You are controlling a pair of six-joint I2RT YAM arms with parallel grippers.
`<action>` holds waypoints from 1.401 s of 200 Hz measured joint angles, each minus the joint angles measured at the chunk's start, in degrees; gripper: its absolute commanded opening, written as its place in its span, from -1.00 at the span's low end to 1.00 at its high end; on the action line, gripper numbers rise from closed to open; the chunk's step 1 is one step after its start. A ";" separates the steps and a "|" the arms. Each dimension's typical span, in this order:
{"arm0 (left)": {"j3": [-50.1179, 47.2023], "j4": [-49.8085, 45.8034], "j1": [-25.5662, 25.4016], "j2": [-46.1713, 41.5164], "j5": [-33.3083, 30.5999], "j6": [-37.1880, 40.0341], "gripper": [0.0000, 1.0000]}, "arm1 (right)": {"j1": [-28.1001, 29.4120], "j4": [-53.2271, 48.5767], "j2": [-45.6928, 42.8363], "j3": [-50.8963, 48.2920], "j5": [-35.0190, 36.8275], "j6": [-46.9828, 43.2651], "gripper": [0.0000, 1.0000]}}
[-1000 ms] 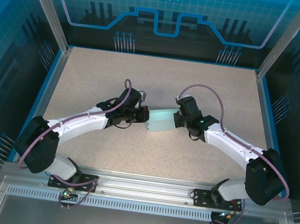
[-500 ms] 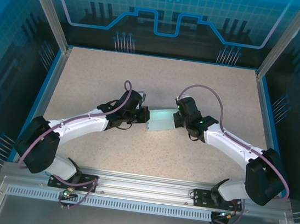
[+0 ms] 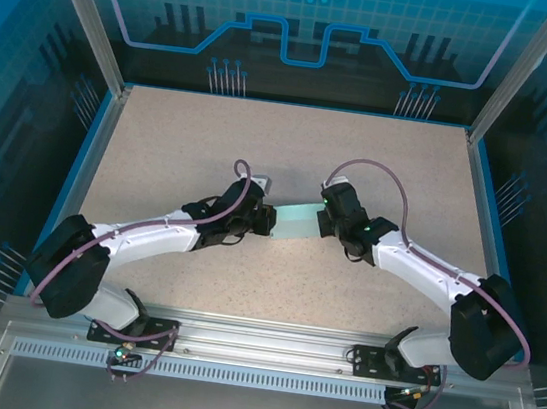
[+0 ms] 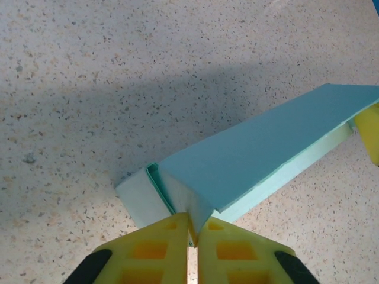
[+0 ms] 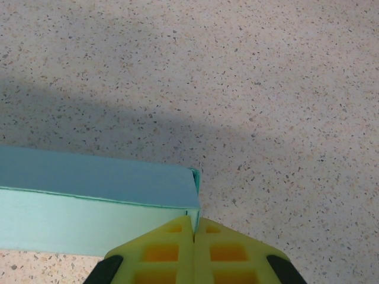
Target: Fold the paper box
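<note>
The paper box (image 3: 297, 221) is a pale cyan, long closed shape held just above the middle of the table between both arms. My left gripper (image 3: 269, 220) is at its left end; in the left wrist view its jaws (image 4: 193, 232) are pinched on a folded end flap of the box (image 4: 266, 148). My right gripper (image 3: 322, 221) holds the right end; in the right wrist view its jaws (image 5: 194, 229) are shut on the thin card edge at the box's (image 5: 89, 177) corner. One yellow finger (image 4: 370, 131) of the right gripper shows at the box's far end.
The speckled beige table (image 3: 291, 146) is bounded by a blue raised rim (image 3: 93, 161) on the left, right and back. An aluminium rail (image 3: 266, 340) carrying both arm bases runs along the near edge.
My left gripper has turned a little and moved slightly nearer, still at the box's left end. The box now looks narrower from above. The right gripper has barely moved.
</note>
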 measured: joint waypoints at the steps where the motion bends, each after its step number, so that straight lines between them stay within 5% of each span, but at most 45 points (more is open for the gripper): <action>1: 0.00 0.00 0.00 0.02 0.00 0.02 -0.63 | 0.00 0.04 -0.02 -0.04 0.00 0.00 -1.00; 55: -0.02 -1.79 -0.52 -1.92 1.27 5.09 0.05 | 0.98 0.15 -0.35 -0.31 0.31 0.00 -1.00; 113: 1.38 -5.51 0.66 -5.27 1.81 9.25 0.42 | 1.22 0.09 -0.37 -0.31 0.39 0.00 -1.00; 185: 7.30 -5.70 6.23 -2.12 4.79 8.41 0.40 | 1.73 -0.09 -0.37 -0.31 0.83 0.07 -1.00; 280: 4.92 -1.42 6.40 3.80 7.26 7.48 0.33 | 1.77 -0.20 -0.37 -0.31 0.98 0.44 -1.00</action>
